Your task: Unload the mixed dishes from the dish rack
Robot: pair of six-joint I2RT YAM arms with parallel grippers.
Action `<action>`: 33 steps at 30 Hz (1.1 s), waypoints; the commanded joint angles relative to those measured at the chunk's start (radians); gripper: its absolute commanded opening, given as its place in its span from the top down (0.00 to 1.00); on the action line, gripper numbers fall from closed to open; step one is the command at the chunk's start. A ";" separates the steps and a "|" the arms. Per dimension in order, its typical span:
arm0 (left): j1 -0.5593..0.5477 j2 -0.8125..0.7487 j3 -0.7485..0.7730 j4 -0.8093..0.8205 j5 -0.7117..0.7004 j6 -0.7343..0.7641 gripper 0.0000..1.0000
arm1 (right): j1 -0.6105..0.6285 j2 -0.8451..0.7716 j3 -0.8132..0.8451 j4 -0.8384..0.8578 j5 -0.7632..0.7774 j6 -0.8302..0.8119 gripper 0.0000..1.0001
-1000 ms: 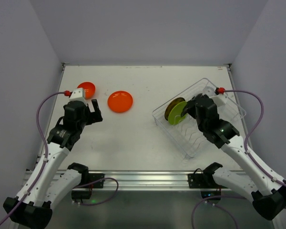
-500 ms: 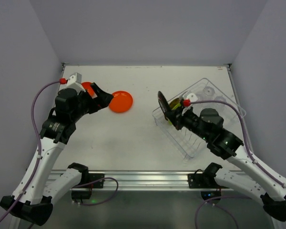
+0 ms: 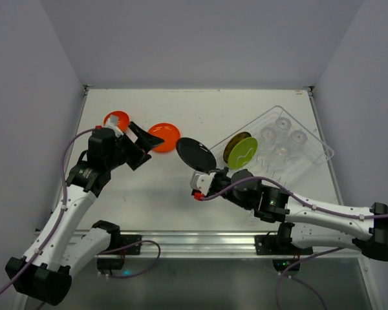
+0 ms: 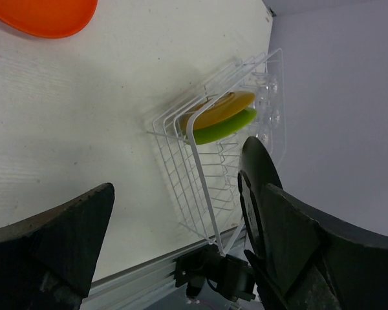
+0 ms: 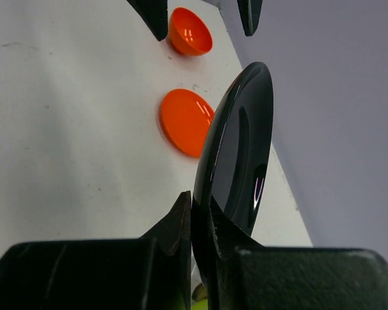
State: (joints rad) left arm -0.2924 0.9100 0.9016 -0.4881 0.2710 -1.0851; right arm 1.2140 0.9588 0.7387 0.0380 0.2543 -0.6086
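Jaws of right gripper clenched on dark plate above table, left gripper spread wide, empty

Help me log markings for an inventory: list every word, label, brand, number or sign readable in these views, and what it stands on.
None. No word, label, brand, number or sign can be read in any view, whether on the dark plate, orange plate, bowl, dish rack or table.
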 commanded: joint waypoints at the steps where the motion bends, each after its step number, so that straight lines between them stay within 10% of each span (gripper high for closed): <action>1: -0.005 -0.100 -0.047 0.011 -0.022 -0.116 0.02 | 0.025 0.061 0.014 0.206 0.092 -0.196 1.00; 22: -0.005 -0.148 -0.135 -0.015 -0.125 -0.122 0.10 | 0.119 0.394 0.119 0.431 0.221 -0.565 1.00; 33: -0.005 -0.128 -0.132 -0.010 -0.168 -0.053 0.77 | 0.119 0.497 0.136 0.476 0.227 -0.637 1.00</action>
State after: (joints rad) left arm -0.2962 0.7761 0.7662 -0.4938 0.1429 -1.1809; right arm 1.3308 1.4487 0.8169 0.4049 0.4511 -1.1778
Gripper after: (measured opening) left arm 0.266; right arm 0.070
